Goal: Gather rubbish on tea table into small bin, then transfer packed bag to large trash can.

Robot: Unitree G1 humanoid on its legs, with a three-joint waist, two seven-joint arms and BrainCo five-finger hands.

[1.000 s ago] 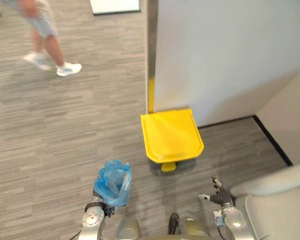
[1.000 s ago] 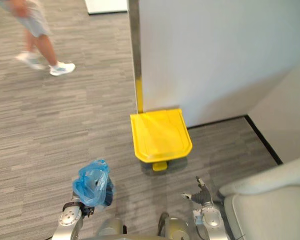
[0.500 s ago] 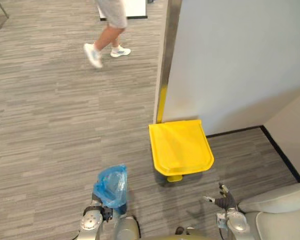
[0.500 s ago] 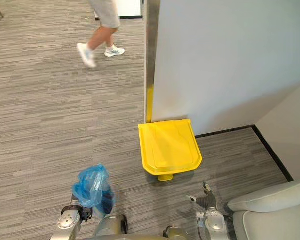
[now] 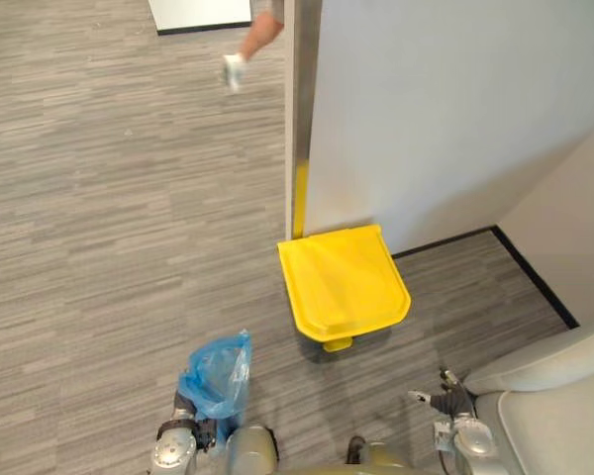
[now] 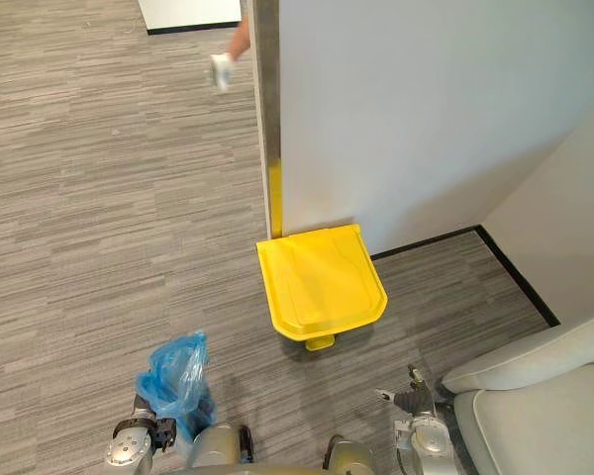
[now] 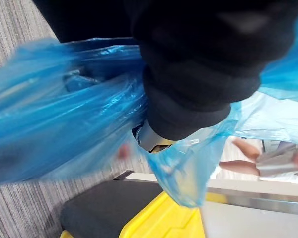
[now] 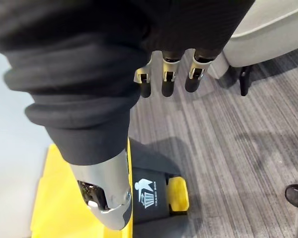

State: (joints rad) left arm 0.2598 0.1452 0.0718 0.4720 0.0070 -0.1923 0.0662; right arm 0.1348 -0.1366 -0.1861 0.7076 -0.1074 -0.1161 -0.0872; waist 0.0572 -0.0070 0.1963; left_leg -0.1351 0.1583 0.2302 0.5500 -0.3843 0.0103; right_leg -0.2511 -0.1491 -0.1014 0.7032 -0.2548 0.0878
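Underfoot, grey striped carpet (image 5: 109, 198) runs across the scene, and a white partition wall (image 5: 426, 99) rises from 12 to 2 o'clock. A pale grey seat (image 5: 564, 406) sits low at 4 o'clock. Dead ahead at 12 o'clock stands the large trash can (image 5: 343, 279), backed against the foot of the partition, its yellow lid shut and a yellow pedal (image 5: 337, 344) poking out of its near side. The blue bag (image 5: 216, 378) is at 8 o'clock from the can, well apart from it and off the floor. Its plastic is bunched round the left hand (image 7: 151, 139), which carries it, clenched. The right hand (image 8: 169, 74) hangs at 5 o'clock from the can, near the seat's edge, fingers loose and straight, holding nothing. Far off at 11 o'clock, a person's leg and white shoe (image 5: 236, 71) show beside the partition's edge.
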